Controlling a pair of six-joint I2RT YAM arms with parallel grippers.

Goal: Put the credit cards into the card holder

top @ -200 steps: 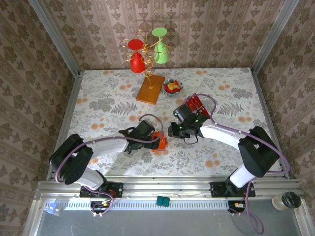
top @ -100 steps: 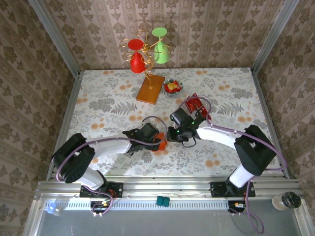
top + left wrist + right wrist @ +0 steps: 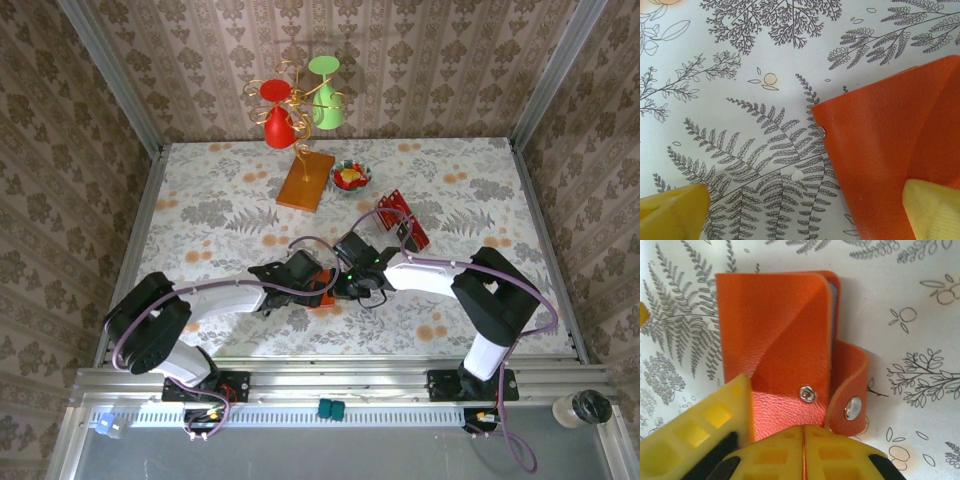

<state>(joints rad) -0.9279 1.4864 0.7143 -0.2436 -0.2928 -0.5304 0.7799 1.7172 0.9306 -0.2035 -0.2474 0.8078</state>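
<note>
The orange card holder (image 3: 775,340) lies folded over on the table (image 3: 215,190), snap strap undone. The red credit cards (image 3: 402,217) sit in a little pile well apart from it.

We look down into a papered booth around a table.
Brown damask wallpaper (image 3: 420,60) covers three walls; we see grey metal posts (image 3: 110,75) in the far corners, a tablecloth (image 3: 210,215) of ferns and orange blossoms, and an aluminium rail (image 3: 330,383) nearest us.

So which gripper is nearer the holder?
Right. The right gripper is shut on the holder at one edge; the left gripper is open astride another edge, one finger over it, contact unclear.
</note>
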